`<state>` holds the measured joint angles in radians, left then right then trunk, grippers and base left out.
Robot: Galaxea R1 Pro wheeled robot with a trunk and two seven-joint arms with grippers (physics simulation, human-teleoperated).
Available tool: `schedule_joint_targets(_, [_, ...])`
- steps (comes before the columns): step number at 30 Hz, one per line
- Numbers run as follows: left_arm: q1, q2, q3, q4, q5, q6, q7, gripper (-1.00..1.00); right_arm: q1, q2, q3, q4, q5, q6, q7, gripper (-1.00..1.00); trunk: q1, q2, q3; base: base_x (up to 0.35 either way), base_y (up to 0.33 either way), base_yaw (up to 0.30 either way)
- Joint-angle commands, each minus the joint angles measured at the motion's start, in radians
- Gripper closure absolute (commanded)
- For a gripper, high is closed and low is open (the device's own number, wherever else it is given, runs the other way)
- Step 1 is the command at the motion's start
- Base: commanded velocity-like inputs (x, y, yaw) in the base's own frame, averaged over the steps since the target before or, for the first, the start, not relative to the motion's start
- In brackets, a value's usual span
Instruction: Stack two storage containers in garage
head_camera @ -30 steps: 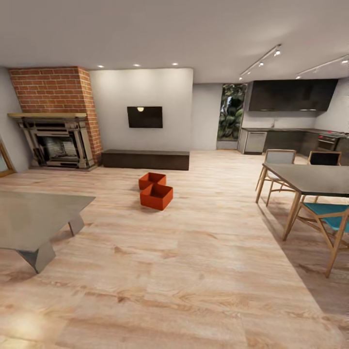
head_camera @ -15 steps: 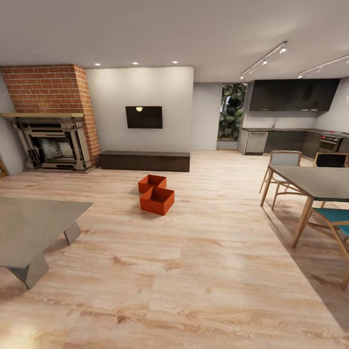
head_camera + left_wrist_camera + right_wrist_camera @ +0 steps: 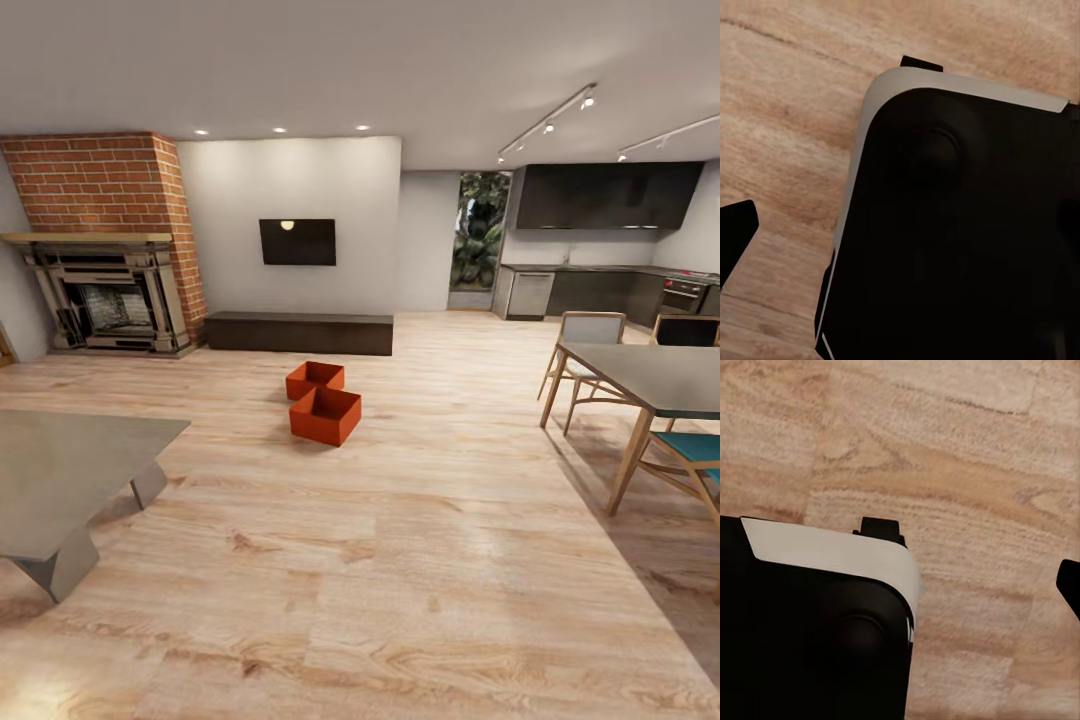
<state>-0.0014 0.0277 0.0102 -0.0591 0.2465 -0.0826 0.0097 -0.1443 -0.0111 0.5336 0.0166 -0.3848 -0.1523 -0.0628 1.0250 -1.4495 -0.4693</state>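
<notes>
Two orange-red storage containers sit on the light wood-plank floor of the living room, in the middle of the head view. The nearer container (image 3: pixel 325 416) touches the farther container (image 3: pixel 314 379) at a corner. Both are upright and hold nothing. Behind them stand a long low dark cabinet (image 3: pixel 298 332) and a black TV (image 3: pixel 297 242) on the white wall. In the left wrist view, one black fingertip (image 3: pixel 736 234) shows at the edge, beside the robot's dark base (image 3: pixel 960 225). The right wrist view shows another fingertip (image 3: pixel 1071 585) at its edge over wood planks. Nothing is held.
A grey low table (image 3: pixel 60 475) stands near left. A brick fireplace (image 3: pixel 105 290) fills the far left corner. A dark dining table (image 3: pixel 650 375) with wooden chairs (image 3: pixel 588 330) stands at right. A dark kitchen (image 3: pixel 600 290) lies at the back right. Open floor leads to the containers.
The whole head view has shifted a little, so the camera has moved. The containers lie where they were.
</notes>
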Motion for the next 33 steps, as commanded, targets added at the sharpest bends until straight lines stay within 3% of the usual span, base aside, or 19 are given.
schedule_joint_targets(1, [0.0, 0.0, 0.001, 0.0, 0.003, -0.008, 0.001, -1.0, 0.0, 0.001, 0.008, 0.002, -0.008, -0.004, -0.001, -1.0, 0.0, -0.001, -0.001, 0.0, 0.0, 0.013])
schedule_joint_targets(20, [0.0, 0.0, 0.001, 0.003, 0.004, -0.028, 0.001, -1.0, 0.0, 0.0, 0.009, 0.002, -0.009, -0.004, -0.002, -1.0, 0.0, -0.001, -0.001, 0.012, 0.0, 0.23])
schedule_joint_targets(26, [0.0, 0.0, 0.0, 0.006, 0.005, -0.028, 0.001, -1.0, 0.0, 0.0, 0.009, 0.002, -0.008, -0.004, -0.002, -1.0, 0.0, -0.001, -0.001, 0.209, 0.0, 0.243])
schedule_joint_targets(33, [0.0, 0.001, 0.001, 0.008, 0.005, -0.023, 0.001, -1.0, 0.0, 0.0, 0.009, 0.002, -0.008, -0.004, -0.002, -1.0, 0.0, -0.001, -0.001, 0.307, 0.0, 0.052])
